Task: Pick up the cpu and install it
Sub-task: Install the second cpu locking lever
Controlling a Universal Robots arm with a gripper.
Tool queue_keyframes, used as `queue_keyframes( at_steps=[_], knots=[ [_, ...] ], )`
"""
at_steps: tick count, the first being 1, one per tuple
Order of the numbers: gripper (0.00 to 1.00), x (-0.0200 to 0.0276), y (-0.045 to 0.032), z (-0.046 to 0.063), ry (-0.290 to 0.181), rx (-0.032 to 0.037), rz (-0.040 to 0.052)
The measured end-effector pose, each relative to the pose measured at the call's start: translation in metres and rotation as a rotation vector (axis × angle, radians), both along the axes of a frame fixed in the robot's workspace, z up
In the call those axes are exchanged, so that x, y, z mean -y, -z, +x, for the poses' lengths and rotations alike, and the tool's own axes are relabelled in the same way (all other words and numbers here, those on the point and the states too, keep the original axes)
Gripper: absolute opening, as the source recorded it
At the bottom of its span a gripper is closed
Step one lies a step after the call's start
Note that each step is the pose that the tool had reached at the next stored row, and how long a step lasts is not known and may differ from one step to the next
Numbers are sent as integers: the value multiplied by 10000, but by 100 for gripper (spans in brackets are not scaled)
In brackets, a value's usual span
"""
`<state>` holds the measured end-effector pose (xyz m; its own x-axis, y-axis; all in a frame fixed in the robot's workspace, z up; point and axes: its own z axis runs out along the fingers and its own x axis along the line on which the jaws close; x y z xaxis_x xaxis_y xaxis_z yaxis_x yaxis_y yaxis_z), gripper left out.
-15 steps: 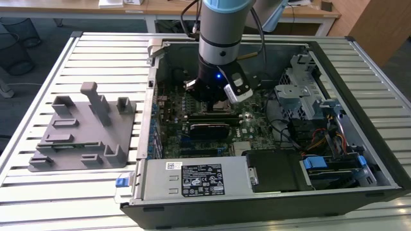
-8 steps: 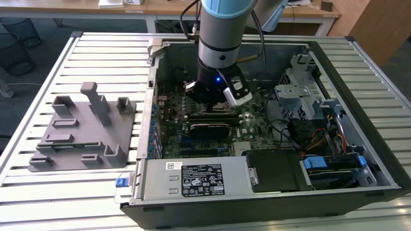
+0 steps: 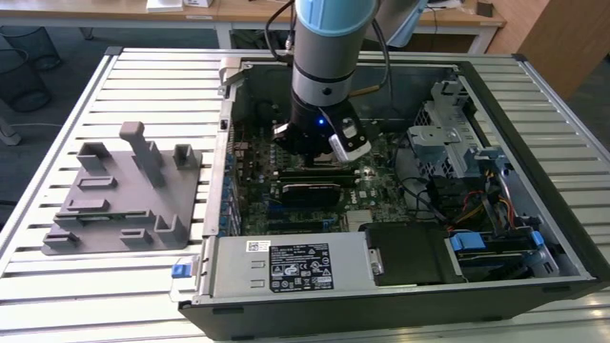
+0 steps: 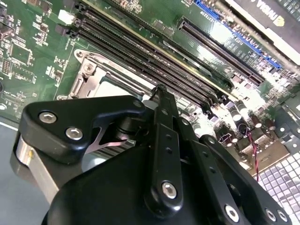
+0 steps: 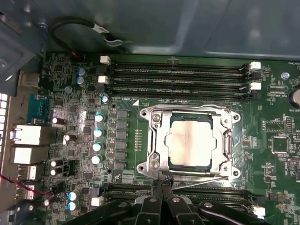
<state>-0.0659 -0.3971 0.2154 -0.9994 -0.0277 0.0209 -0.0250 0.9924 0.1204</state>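
Note:
The cpu (image 5: 190,143), a pale silvery square, lies flat inside the metal-framed socket (image 5: 154,140) on the green motherboard. In the second wrist view, part of the cpu (image 4: 112,89) shows just beyond the fingertips. My gripper (image 5: 161,182) hangs over the socket's edge on the side of the nearer memory slots, its black fingers (image 4: 161,108) pressed together with nothing between them. In the exterior view the gripper (image 3: 315,161) reaches down into the middle of the open computer case.
Memory slots (image 5: 178,77) run along both sides of the socket. A grey plastic fixture tray (image 3: 124,193) lies on the slatted table at the exterior view's left. Power supply (image 3: 286,264), drive cage (image 3: 448,136) and cables (image 3: 467,207) crowd the case.

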Motion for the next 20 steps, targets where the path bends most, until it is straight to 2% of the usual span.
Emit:
queue_keyframes(
  at_steps=[14, 18, 20],
  knots=[
    [11, 47, 98, -37, 0, -12, 344],
    [11, 88, 101, -53, -1, -10, 444],
    [11, 99, 102, -58, 1, -10, 462]
  ],
)
